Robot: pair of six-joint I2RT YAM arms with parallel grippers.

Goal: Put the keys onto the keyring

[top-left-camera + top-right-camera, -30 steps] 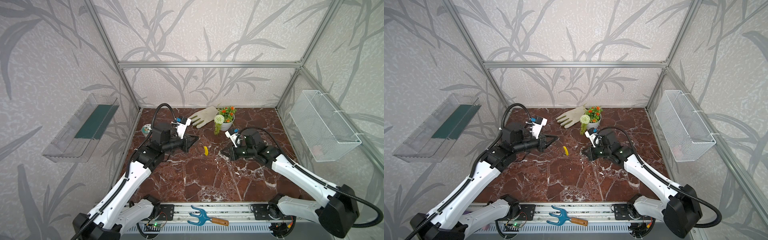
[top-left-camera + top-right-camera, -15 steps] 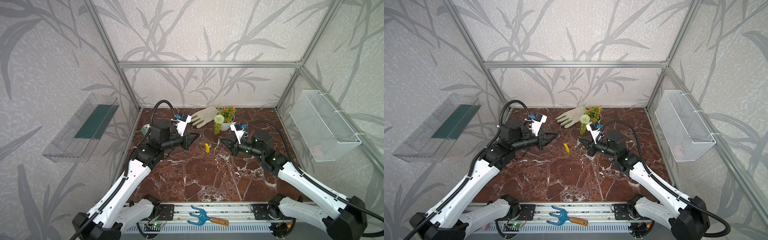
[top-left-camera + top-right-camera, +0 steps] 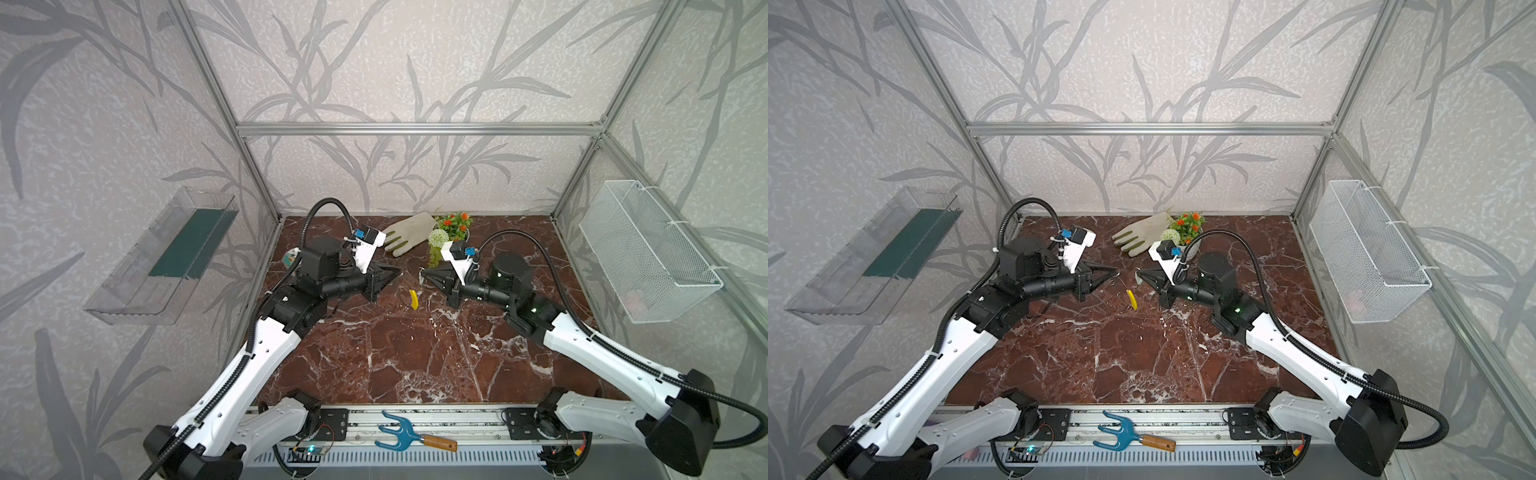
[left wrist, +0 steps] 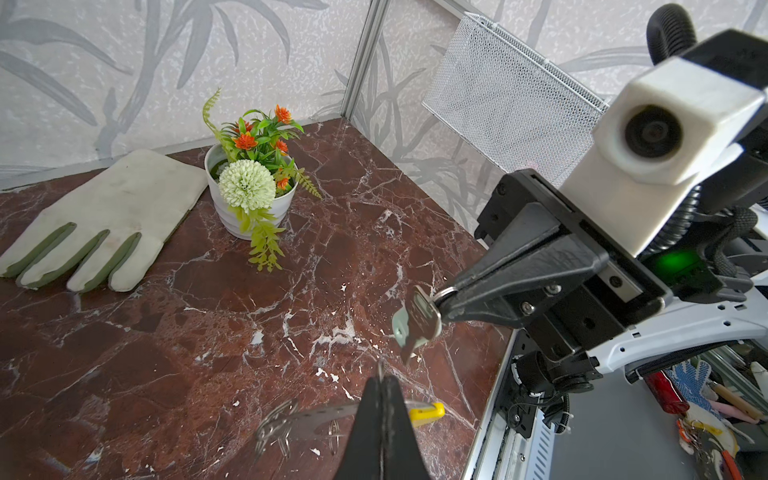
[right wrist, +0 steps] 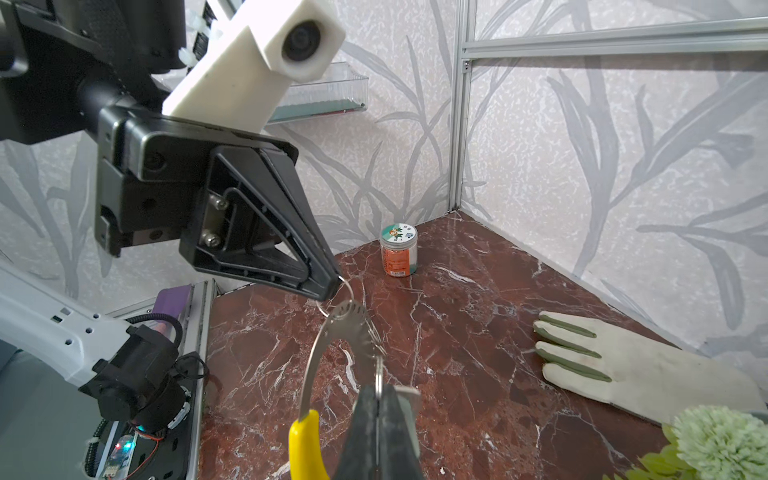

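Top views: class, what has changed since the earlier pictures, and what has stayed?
The right pincer, shut on the keys, rose from the table and swung toward the left pincer. The left pincer barely moved, still holding the keyring. The glove and plant stayed put.

left pincer clamped on the keyring with yellow sleeve, right pincer pinching the keys, jar in the tabletop corner, glove lying flat

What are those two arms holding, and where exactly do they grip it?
The left fingers pinch the keyring by a small wire loop at its grey end. The right fingers pinch the keys by their little split ring.
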